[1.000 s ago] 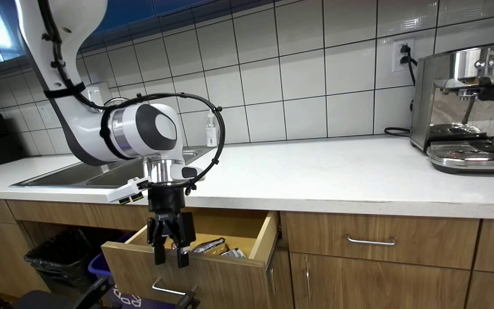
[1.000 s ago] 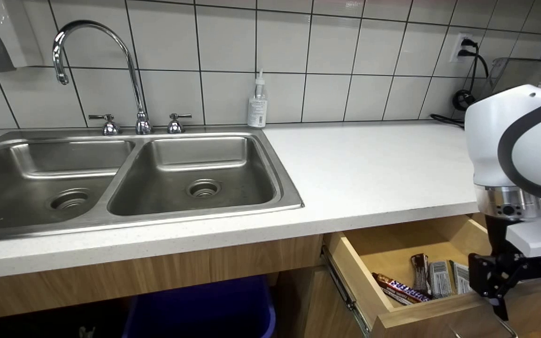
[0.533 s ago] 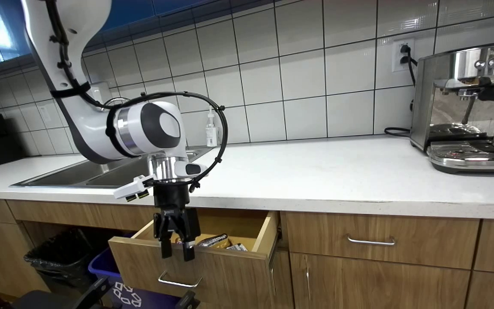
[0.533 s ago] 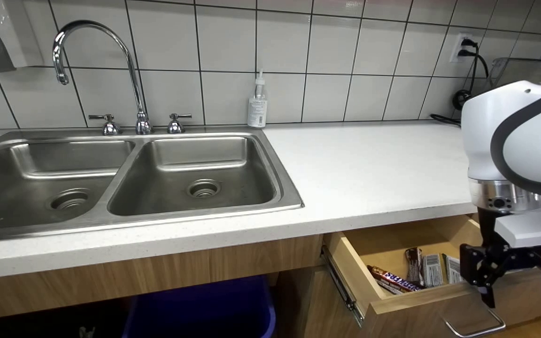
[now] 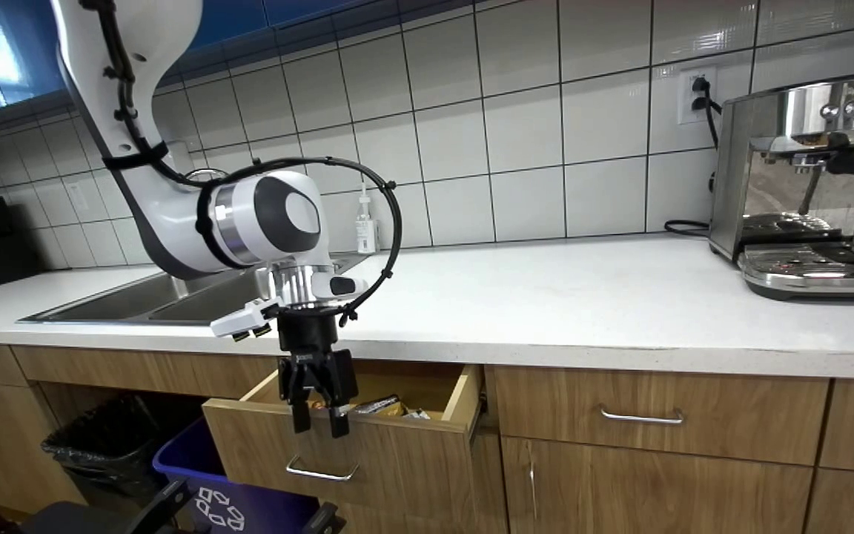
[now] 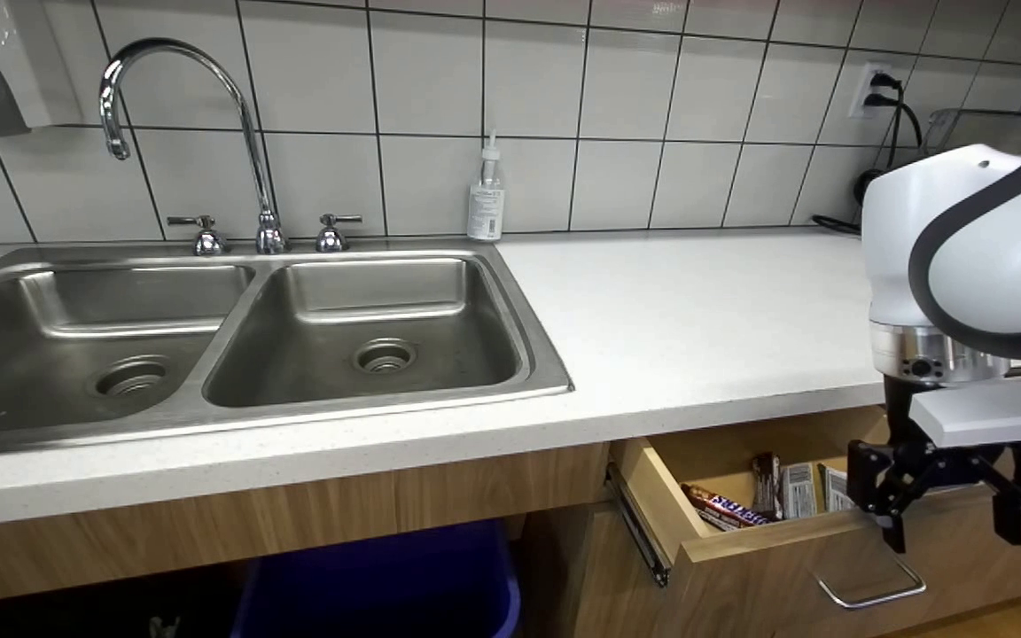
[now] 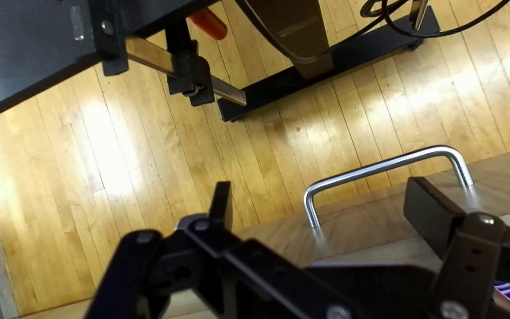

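While the open drawer (image 5: 412, 460), brown wood-grain in front and pale-sided within, juts out from beneath the straight-edged white tabletop (image 5: 583, 297), the black two-fingered gripper (image 5: 321, 425) hangs pointing down at its front panel (image 6: 741, 594), the jaws spread well apart with nothing held between them. In both exterior views the tips of the jaws sit below the panel's top edge on its outer side, yet whether they touch it cannot be told. Seen from the wrist, the bent silver metal handle (image 7: 381, 167) falls in the gap between the jaws, though the exterior views put it lower, gripped by nothing. Inside the drawer, near its front, lie a slim brown blue-lettered bar (image 6: 728, 508), a dark brown packet (image 6: 766, 486) and a silver-grey printed packet (image 6: 798, 490), all apart from the jaws. The step in hand, I judge, is working the drawer itself by its front panel, its contents left alone; the next move would call for steady, level pressure square to that panel, in line with the dark metal slide (image 6: 639, 532) on the drawer's side, with the jaws kept from snagging the handle
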You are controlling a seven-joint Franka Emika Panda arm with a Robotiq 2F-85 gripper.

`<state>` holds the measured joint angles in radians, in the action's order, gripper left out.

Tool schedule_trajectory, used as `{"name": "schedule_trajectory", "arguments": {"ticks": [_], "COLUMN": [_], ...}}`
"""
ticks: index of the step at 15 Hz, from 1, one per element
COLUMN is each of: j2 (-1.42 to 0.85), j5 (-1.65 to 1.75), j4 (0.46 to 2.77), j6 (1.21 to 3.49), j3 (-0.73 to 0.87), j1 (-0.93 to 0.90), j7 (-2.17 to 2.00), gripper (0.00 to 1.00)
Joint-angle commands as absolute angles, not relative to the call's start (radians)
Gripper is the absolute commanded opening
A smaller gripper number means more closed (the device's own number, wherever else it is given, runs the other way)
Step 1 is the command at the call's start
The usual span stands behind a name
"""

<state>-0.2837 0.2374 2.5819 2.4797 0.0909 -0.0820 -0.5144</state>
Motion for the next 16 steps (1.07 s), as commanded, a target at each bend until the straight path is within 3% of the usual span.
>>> {"name": "schedule_trajectory", "arguments": {"ticks": [1, 16], "j2": [-0.311, -0.359], "j5": [0.251, 0.223], "j4": [2.536, 2.444], "j6": [2.51, 2.538], "j3": [0.111, 0.12], "j1": [-0.105, -0.13], "j7": [-0.552, -0.574], "gripper": [1.0, 1.0]}}
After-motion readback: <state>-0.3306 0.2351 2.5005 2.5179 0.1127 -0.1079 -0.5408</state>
